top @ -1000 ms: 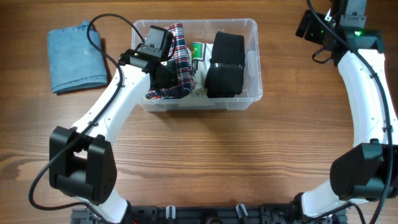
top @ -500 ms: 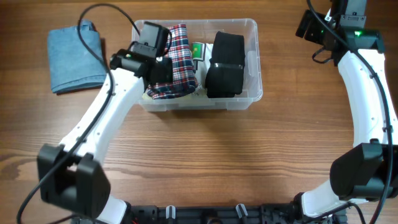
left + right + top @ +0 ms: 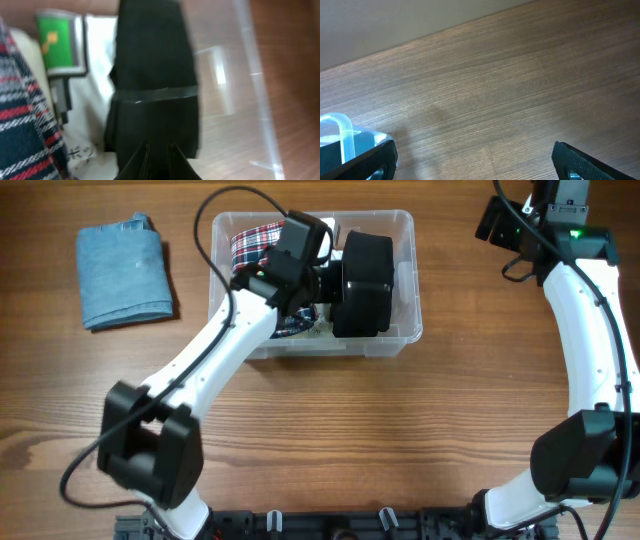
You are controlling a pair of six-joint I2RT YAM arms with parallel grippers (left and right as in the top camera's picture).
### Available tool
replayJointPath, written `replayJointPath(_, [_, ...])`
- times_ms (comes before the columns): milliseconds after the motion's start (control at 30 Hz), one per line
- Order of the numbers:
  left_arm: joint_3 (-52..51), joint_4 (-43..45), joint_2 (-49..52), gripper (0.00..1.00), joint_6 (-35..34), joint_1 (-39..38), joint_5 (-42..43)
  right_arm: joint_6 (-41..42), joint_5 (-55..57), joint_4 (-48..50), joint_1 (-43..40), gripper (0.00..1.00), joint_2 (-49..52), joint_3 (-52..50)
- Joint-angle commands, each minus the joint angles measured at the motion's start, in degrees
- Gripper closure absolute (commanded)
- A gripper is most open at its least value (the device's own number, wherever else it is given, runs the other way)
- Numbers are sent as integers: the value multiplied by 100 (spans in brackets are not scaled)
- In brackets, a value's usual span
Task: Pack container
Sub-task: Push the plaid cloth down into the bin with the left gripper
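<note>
The clear container (image 3: 408, 328) stands at the back middle of the table. In it lie a red-and-navy plaid garment (image 3: 252, 246) on the left and a black folded garment (image 3: 366, 280) on the right. My left gripper (image 3: 326, 276) is above the bin between them, its fingers (image 3: 157, 159) close together at the near edge of the black garment (image 3: 155, 75). Nothing shows between the fingers. The plaid garment (image 3: 20, 135) lies at the left of that view. My right gripper (image 3: 475, 162) is wide open and empty over bare wood, right of the bin.
A folded blue garment (image 3: 122, 270) lies on the table left of the bin. A green-labelled packet (image 3: 56, 45) and white printed paper (image 3: 92, 105) lie in the bin's middle. The bin's corner (image 3: 340, 135) shows in the right wrist view.
My left gripper swung right from over the plaid garment to the black garment. The plaid garment now lies further left and back in the bin. The right arm has not moved.
</note>
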Motion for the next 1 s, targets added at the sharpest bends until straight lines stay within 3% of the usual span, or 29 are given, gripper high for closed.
replayJointPath(0, [52,-138,179,89,-146,52,-608,90,-44,-2,-2,0,83,-26])
replayJointPath(600, [52,-1381,299,87,-9,90,-1591,90,-44,-4,-2,0,83,-26])
replayJointPath(967, [55,-1502,247,79,229,90,-1956,87,-44,-4,-2,0,83,-26])
